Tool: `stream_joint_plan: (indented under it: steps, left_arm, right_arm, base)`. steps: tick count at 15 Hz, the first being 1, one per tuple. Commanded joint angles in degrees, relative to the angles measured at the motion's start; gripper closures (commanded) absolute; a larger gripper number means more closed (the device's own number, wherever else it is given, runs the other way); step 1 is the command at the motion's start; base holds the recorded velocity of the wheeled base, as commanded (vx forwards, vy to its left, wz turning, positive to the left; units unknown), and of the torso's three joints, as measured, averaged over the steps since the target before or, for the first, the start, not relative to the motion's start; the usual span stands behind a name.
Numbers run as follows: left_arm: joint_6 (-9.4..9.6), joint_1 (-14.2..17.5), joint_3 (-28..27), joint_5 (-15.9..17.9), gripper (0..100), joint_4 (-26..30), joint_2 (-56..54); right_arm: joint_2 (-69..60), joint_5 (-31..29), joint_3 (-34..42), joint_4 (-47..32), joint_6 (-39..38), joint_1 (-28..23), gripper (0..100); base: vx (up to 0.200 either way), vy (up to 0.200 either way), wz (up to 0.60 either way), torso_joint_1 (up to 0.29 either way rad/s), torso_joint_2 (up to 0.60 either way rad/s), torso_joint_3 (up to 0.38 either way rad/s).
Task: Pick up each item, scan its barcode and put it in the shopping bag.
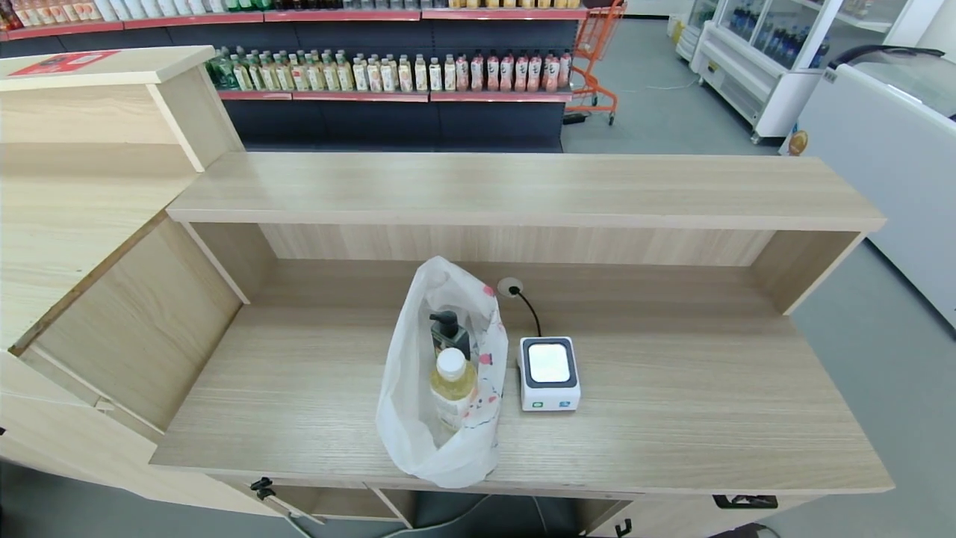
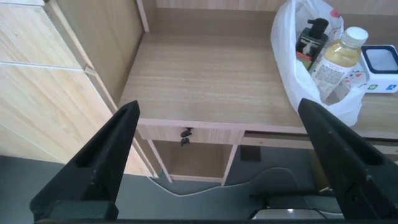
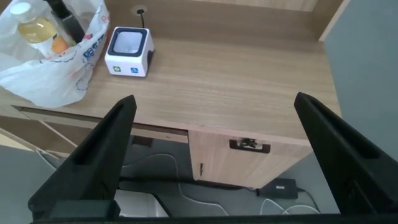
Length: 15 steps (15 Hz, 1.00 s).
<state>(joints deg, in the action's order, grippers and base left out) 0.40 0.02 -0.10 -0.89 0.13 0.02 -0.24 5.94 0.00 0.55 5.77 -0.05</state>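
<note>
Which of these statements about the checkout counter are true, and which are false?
1. The yellow drink bottle stands inside the shopping bag. True.
2. The scanner sits to the left of the bag. False: it sits to the bag's right.
3. The pump bottle lies on the bare counter. False: it stands in the bag, behind the drink bottle.
4. The left gripper and right gripper are open and hold nothing. True.
</note>
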Motion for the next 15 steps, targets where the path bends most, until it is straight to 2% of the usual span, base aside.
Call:
stream_joint_plan:
  steps: [1, 7, 9, 10, 15]
  left_arm:
    - [0.04, -0.02, 0.01, 0.01, 0, 0.04, -0.02]
    - [0.13, -0.02, 0.01, 0.01, 0, 0.04, 0.42]
    - [-0.14, -0.02, 0.01, -0.08, 0, 0.04, -0.02]
    - [-0.14, -0.02, 0.01, -0.08, 0, 0.04, -0.02]
    - [-0.14, -0.02, 0.01, -0.08, 0, 0.04, -0.02]
  right_arm:
    - [0.24, 0.04, 0.0, 0.07, 0.03, -0.04, 0]
    - [0.24, -0.05, 0.0, 0.07, 0.03, -0.04, 0]
    - [0.24, -0.31, 0.0, -0.02, -0.58, -0.04, 0]
    - [0.24, -2.07, 0.0, -0.37, -1.28, -0.04, 100]
    - [0.24, -2.68, 0.0, -0.55, -3.48, -0.04, 100]
  base:
    - [0.2, 0.0, 0.0, 0.007, 0.0, -0.002]
    - [0.2, 0.0, 0.0, 0.005, 0.0, -0.002]
    - [0.0, 0.0, 0.0, 0.0, 0.0, 0.0]
    - [0.0, 0.0, 0.0, 0.0, 0.0, 0.0]
    - [0.0, 0.0, 0.0, 0.0, 0.0, 0.0]
